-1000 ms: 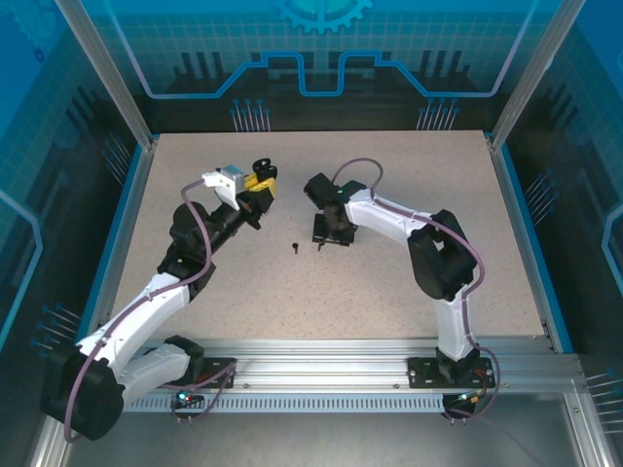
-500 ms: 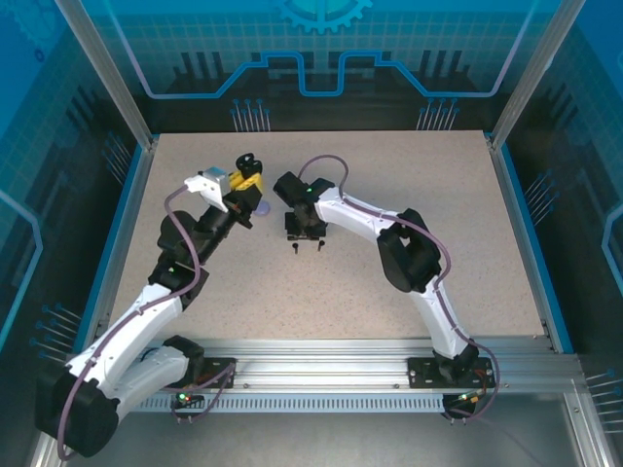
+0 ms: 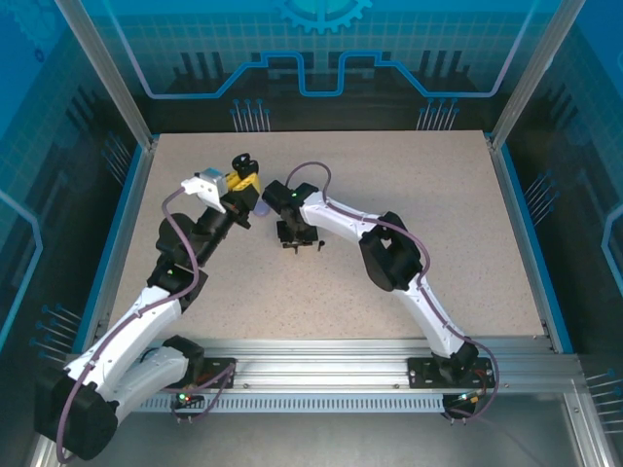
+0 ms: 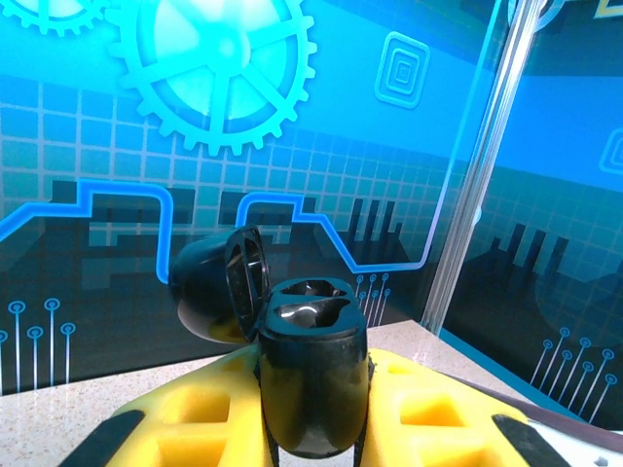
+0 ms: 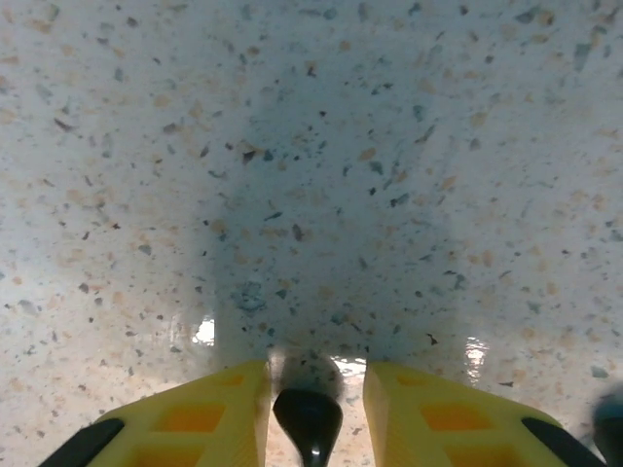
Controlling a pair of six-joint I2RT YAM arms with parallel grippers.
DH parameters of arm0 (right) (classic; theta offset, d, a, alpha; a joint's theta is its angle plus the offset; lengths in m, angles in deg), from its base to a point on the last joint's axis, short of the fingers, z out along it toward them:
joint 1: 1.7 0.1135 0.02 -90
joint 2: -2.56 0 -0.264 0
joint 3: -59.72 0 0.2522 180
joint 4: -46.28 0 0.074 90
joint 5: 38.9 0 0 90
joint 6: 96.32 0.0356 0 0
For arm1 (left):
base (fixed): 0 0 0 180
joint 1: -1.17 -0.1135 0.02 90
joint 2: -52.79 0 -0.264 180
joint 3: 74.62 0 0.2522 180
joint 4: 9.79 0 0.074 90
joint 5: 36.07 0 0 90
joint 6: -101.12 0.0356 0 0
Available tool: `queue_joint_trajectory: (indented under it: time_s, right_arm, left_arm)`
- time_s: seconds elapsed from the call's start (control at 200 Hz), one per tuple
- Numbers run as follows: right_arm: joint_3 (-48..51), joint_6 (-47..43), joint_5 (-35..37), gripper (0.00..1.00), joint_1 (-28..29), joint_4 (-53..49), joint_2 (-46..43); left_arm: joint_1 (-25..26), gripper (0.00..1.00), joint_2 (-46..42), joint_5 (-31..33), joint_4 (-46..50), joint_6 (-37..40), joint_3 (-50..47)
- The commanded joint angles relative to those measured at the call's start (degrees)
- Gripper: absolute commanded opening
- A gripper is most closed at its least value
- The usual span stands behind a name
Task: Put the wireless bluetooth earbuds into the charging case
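earbud (image 5: 308, 420), black, cut off between right gripper (image 5: 314, 384) fingers, grip unclear; left gripper (image 4: 311, 394) clamps open case (image 4: 310, 355).

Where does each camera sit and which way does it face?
Top external: above and behind the bases, looking down on the table; both arms show.
Left wrist: on the left gripper, facing toward the blue enclosure wall; yellow fingers clamp the open black case.
Right wrist: on the right gripper, facing straight down at the table; fingers straddle a black earbud.
Shared: top and left wrist both show the case.
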Motion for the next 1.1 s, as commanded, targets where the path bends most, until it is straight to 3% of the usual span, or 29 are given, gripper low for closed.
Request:
queue_joint_trajectory:
  time_s: [0.0,0.485,0.775,1.091]
  right_arm:
    - [-2.59,-0.94,1.40,0.32,1.28,-3.74,2.43]
    - [-3.86,-1.10,2.91,0.28,2.49,-5.47,4.02]
    - [-4.48,-1.52,2.56,0.19,2.35,-5.04,3.95]
    - [0.39,-1.83,3.53,0.13,0.64,-0.86,-3.18]
  left_arm:
    - [0.12,0.00,-1.08,1.39,-1.49,-0.97,-0.65]
    - [0.14,0.00,-1.17,1.56,-1.45,-1.24,-0.92]
    - [0.16,0.00,-1.51,1.50,-1.12,-1.44,-1.18]
    - [0.16,0.00,-2.18,0.98,-0.55,-1.80,-1.75]
